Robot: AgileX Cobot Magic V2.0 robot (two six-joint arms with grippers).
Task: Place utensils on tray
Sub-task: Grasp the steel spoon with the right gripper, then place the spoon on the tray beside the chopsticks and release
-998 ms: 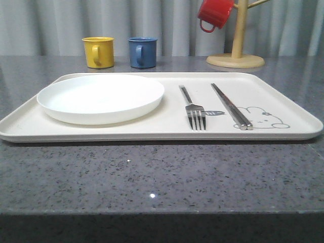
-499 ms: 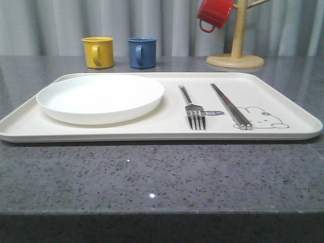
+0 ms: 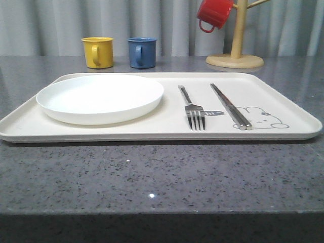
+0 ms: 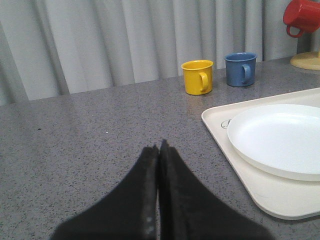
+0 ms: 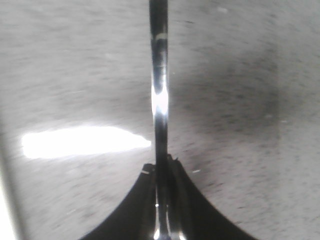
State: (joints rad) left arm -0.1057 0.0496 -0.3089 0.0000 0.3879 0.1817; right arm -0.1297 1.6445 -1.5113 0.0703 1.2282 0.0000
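The cream tray [image 3: 152,135] lies across the grey counter, with a fork [image 3: 192,109] and a pair of chopsticks [image 3: 230,105] resting on its right half beside the rabbit drawing. My left gripper [image 4: 159,146] is shut with nothing in it, hovering over bare counter to the left of the tray's edge [image 4: 260,192]. My right gripper [image 5: 161,162] is shut on the slim shiny handle of a spoon [image 5: 159,90], which points straight out from the fingers above the blurred grey counter. Its bowl is out of view.
A round white plate [image 3: 100,97] takes up the tray's left half. Behind the tray stand a yellow mug [image 3: 98,51] and a blue mug [image 3: 142,52]. A wooden mug tree [image 3: 238,35] at the back right carries a red mug [image 3: 214,13].
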